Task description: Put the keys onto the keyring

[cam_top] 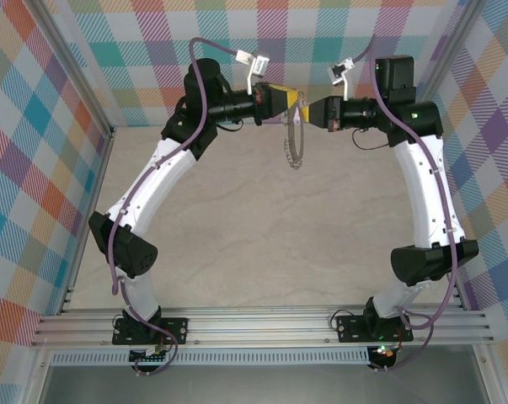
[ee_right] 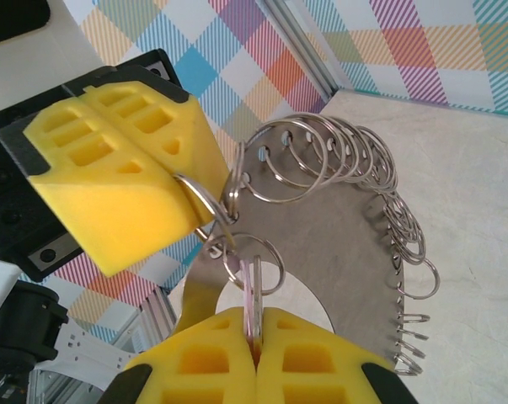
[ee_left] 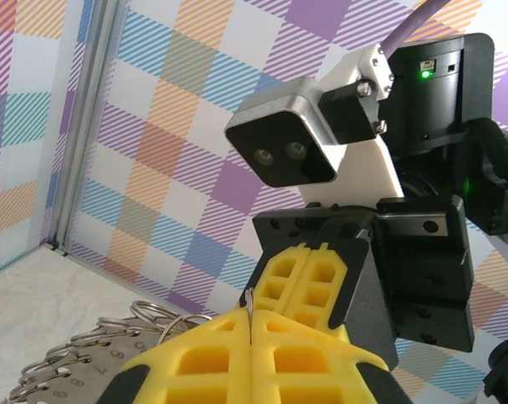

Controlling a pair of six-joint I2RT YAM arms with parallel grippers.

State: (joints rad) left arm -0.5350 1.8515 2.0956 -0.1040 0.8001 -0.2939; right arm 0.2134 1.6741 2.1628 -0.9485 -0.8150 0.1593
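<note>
Key pinched in closed right fingers, keyring in closed left fingers, seen from right wrist

A pale marbled table carries aluminium rails along its near edge.

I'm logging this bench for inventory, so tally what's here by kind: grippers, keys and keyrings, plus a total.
Grippers: 2 (left gripper, right gripper)
Keys: 1 (key, pinched in the right gripper)
Keyrings: 1 (keyring, a metal plate edged with split rings)
Total: 4
</note>
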